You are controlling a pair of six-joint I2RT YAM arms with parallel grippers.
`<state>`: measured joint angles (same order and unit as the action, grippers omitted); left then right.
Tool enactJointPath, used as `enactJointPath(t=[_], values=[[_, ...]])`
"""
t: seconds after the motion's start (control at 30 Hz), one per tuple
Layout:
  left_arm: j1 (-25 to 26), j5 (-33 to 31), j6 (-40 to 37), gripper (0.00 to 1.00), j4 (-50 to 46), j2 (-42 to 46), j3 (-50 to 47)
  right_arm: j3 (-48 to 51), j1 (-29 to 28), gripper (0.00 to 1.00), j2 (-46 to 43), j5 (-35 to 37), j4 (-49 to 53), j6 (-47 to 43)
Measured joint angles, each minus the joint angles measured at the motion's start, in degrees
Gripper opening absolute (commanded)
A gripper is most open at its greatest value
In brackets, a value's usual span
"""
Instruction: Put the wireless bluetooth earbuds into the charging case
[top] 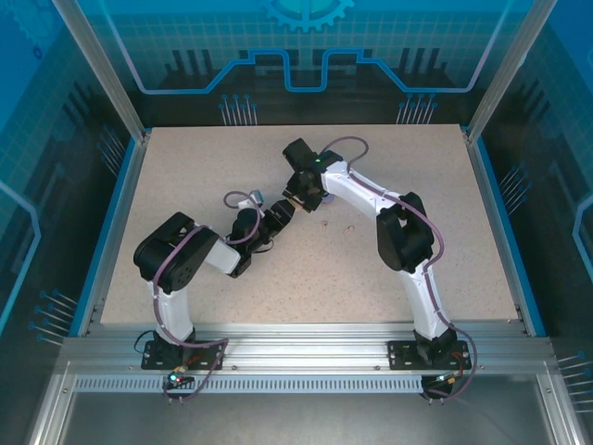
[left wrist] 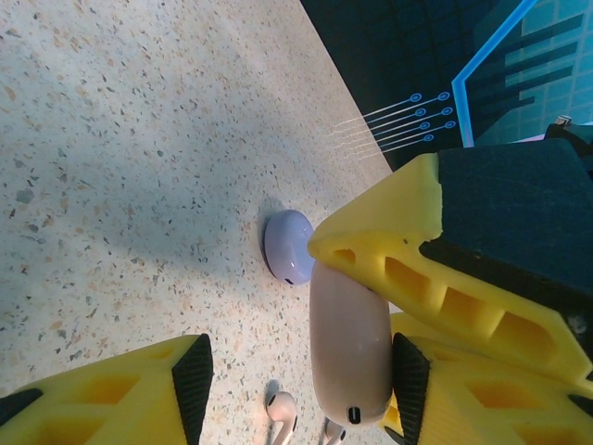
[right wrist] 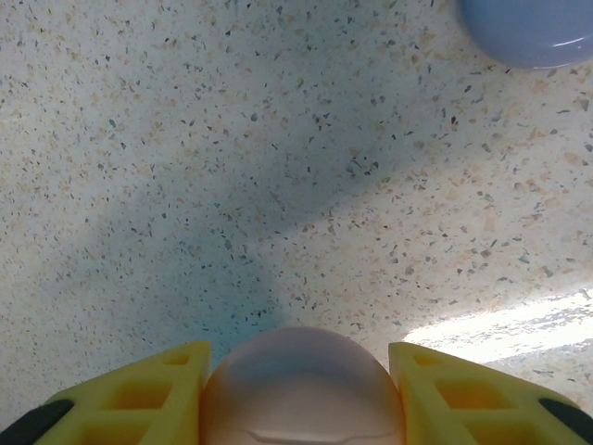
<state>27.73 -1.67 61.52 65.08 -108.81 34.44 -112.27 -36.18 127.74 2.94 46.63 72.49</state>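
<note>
As the two arms met near the middle of the table point(top: 185, 167), the right arm point(top: 403, 232) rose from its base, bent at a raised elbow and stretched forward and to the left. The left arm point(top: 176, 260) was folded tight, its elbow out to the left and its forearm angled up and to the right toward the meeting point. The right gripper point(right wrist: 296, 371) was closed on the pink case point(left wrist: 350, 343), the rounded shell pressed between both yellow fingers point(right wrist: 139, 389) and turned on edge, well above the speckled surface. The left gripper point(left wrist: 301, 366) stood partly open around that same case from the opposite side. One finger point(left wrist: 412, 371) lay against or just beside the shell, and the other point(left wrist: 139, 394) stood clear of it with bare table showing between, so the gripper had hold of nothing. Two pale earbuds point(left wrist: 283, 410) lay on the table below, showing through that gap just beside the near end of the pink case and outside it. A lilac case point(left wrist: 287, 246) sat on the table just beyond the pink one, in the left wrist view close to the tip of a right-gripper finger, and showed at the top right corner of the right wrist view, apart from the held case.
</note>
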Motion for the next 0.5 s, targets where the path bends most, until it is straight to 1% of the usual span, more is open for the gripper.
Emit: enactJointPath(t=[0.17, 0.5], values=[[0.2, -0.1, 0.1, 0.58, 0.0, -0.4, 0.4, 0.1, 0.2, 0.4, 0.0, 0.0, -0.2, 0.2], [1.4, -3.3, 0.1, 0.61, 1.3, -0.4, -0.7, 0.5, 0.2, 0.4, 0.0, -0.9, -0.2, 1.7]])
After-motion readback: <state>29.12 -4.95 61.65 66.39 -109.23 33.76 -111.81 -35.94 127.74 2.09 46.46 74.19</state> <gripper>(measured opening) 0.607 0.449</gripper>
